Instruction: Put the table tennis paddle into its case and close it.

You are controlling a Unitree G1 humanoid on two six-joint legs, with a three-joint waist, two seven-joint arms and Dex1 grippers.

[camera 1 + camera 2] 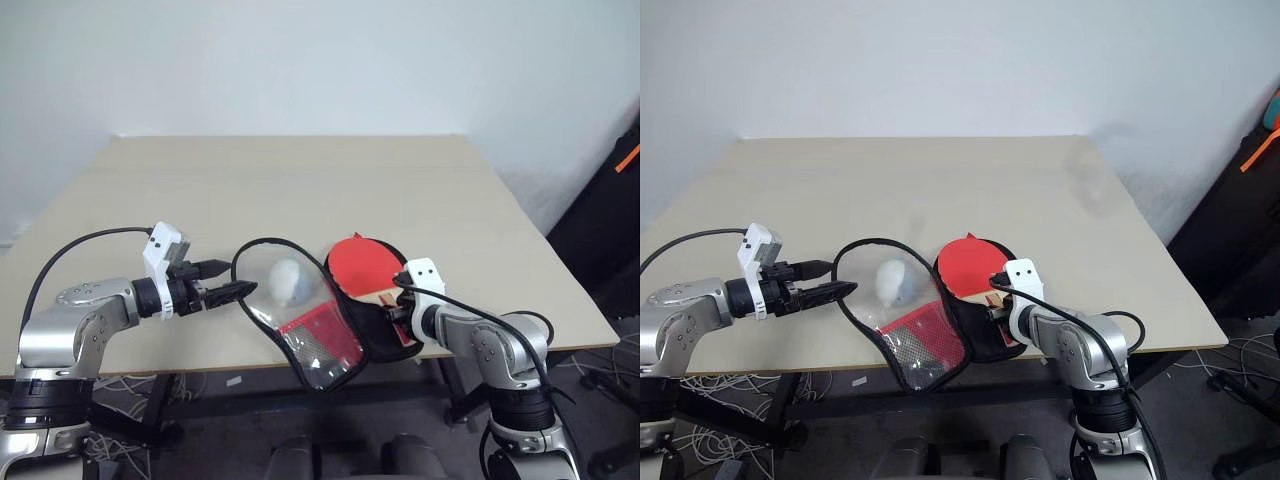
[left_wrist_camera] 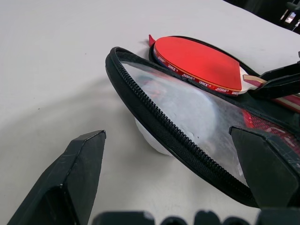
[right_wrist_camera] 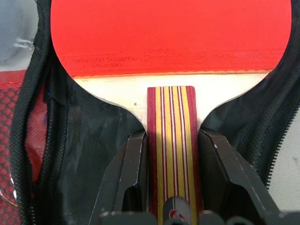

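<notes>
Holding the table tennis paddle [image 3: 171, 61] by its striped wooden handle, our right gripper [image 3: 171, 154] has both black fingers pressed to the handle's sides; the red blade lies on the black lining of the case [image 1: 372, 325], which sits open near the front edge of the table [image 1: 300, 180]; so we judge the first part of the task nearly done, with the paddle set on the lined half but not yet let go.

Our left gripper [image 1: 232, 290] hangs empty with its fingers spread wide, just beside the rim of the clear-window half [image 2: 187, 103]; that half stands raised and tilted, its black zip edge [image 2: 159, 122] facing the gripper; we cannot tell whether a fingertip touches the rim.

A small white ball [image 1: 290, 282] rests on the table under the raised window half; it may get in the way when the cover folds over.

What we see left: releasing the handle, folding the window half over the blade, and running the zip round; none of that is begun.
</notes>
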